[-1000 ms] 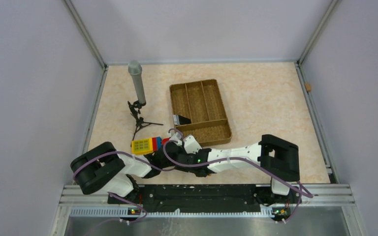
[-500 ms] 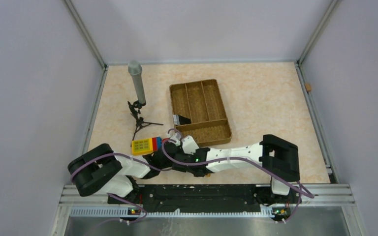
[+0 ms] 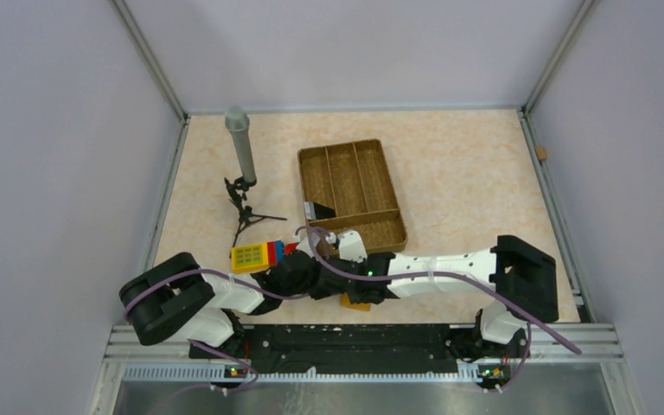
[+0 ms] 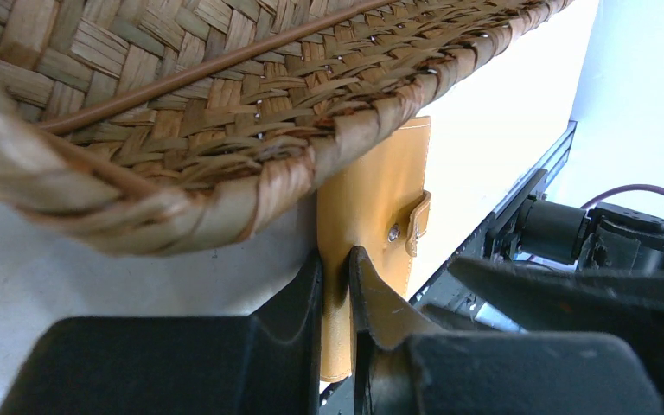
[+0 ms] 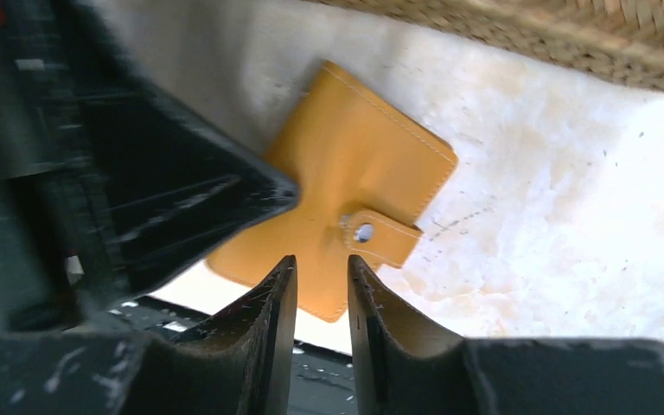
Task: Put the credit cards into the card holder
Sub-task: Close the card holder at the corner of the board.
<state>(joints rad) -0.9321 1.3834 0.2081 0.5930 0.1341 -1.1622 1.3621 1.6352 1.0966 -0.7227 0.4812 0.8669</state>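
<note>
The card holder is a tan-orange wallet with its snap tab fastened. It is folded shut. My left gripper is shut on its edge and holds it just in front of the woven tray's near wall. In the top view a corner of the card holder shows under the two wrists. My right gripper is narrowly open and empty, just short of the card holder near its tab. A dark card-like item lies in the tray.
The large woven brown divided tray stands mid-table, and its rim hangs close over my left gripper. A grey microphone on a small tripod and a yellow, blue and red toy block are at the left. The metal rail runs along the near edge.
My right arm has raised its gripper a little and turned it. The orange card holder now shows below the wrists. The left arm has barely moved.
</note>
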